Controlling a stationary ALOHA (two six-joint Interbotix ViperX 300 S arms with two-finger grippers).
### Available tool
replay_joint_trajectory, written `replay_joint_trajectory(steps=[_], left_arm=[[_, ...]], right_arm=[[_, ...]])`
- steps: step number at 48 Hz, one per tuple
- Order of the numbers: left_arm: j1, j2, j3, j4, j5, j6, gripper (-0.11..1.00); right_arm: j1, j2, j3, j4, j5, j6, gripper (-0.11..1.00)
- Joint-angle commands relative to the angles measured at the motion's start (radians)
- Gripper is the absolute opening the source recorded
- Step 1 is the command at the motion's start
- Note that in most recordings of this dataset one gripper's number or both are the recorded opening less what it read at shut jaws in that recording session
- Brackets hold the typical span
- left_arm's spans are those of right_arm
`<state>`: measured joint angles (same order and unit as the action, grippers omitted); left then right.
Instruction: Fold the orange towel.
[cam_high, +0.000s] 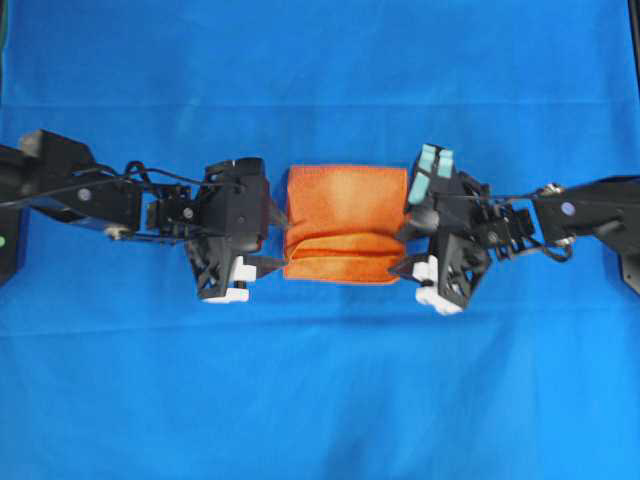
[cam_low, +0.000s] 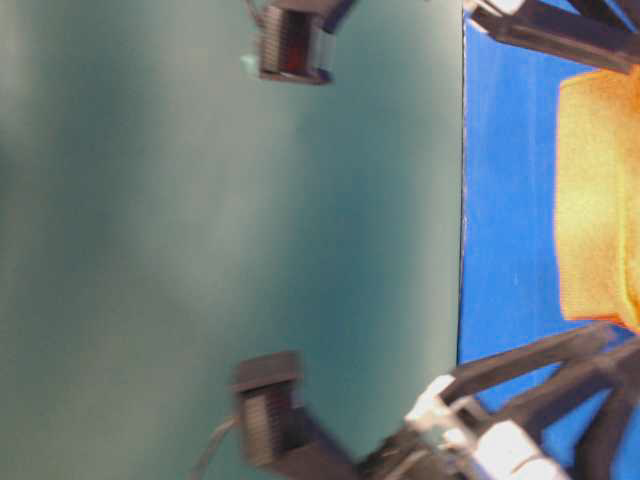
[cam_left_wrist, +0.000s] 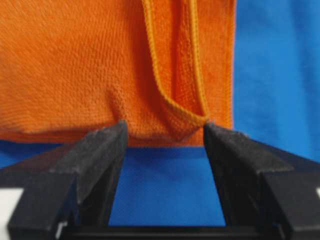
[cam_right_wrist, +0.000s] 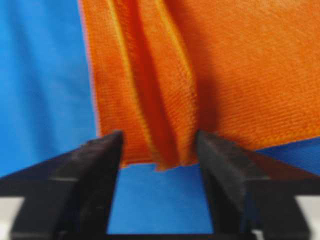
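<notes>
The orange towel (cam_high: 345, 222) lies folded on the blue cloth in the middle, with a raised crease along its near half. It also shows in the table-level view (cam_low: 595, 200). My left gripper (cam_high: 277, 240) is at the towel's left edge, jaws open; in the left wrist view (cam_left_wrist: 165, 131) its tips straddle the towel (cam_left_wrist: 100, 65) at its hemmed fold, without closing on it. My right gripper (cam_high: 403, 248) is at the towel's right edge, jaws open; in the right wrist view (cam_right_wrist: 159, 140) its tips flank the bunched crease of the towel (cam_right_wrist: 225, 65).
The large blue cloth (cam_high: 320, 400) covers the whole table under the towel and both arms. The table-level view is turned sideways and shows the cloth's edge (cam_low: 465, 200) against a teal wall.
</notes>
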<state>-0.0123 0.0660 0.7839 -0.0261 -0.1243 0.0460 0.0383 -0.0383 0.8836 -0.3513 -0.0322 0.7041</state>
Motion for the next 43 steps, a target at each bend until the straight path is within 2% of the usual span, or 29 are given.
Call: replay_joint_trajectory(steps=[1, 10, 16, 31, 43], left_arm=[[-0.018, -0.109, 0.002, -0.002, 0.052, 0.002, 0.53], [-0.035, -0.282, 0.049, -0.002, 0.100, 0.003, 0.53], [-0.035, -0.423, 0.117, -0.002, 0.095, 0.003, 0.53], [-0.028, -0.808, 0.308, -0.002, 0.060, 0.003, 0.53], [-0.025, -1.072, 0.413, -0.002, 0.118, 0.014, 0.53]], right_arm=[[0.021, -0.080, -0.018, -0.002, 0.032, -0.002, 0.57], [0.037, -0.236, -0.008, -0.015, 0.126, -0.009, 0.57], [0.038, -0.354, 0.026, -0.054, 0.170, -0.009, 0.57], [0.025, -0.669, 0.141, -0.156, 0.192, -0.009, 0.57], [0.020, -0.919, 0.244, -0.222, 0.221, -0.009, 0.57]])
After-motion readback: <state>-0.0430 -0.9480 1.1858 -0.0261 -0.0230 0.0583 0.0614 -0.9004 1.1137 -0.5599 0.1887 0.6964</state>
